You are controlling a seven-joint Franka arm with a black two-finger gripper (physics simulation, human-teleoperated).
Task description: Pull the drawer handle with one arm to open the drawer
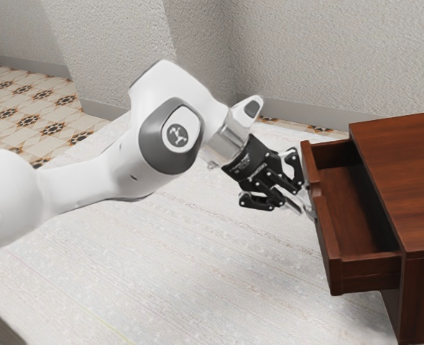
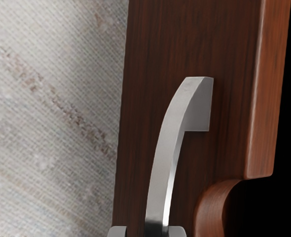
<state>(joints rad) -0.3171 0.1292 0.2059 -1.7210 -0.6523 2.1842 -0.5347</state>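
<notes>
The claw [image 1: 292, 188] is held against the front panel of the drawer [image 1: 325, 244], and the white arm [image 1: 126, 165] is stretched in from the exterior view's left. Whether the claw is spread or pinched on anything cannot be told. The drawer is found at about 3 o'clock of the claw in the exterior view. It is drawn partly out of the dark wooden desk [image 1: 406, 165], toward 9 o'clock, so that its hollow is laid bare. In the wrist view, the curved silver handle [image 2: 166, 148] is seen just under the hand, fixed to the wood panel. The pale floor [image 2: 47, 123] is seen beside the panel.
</notes>
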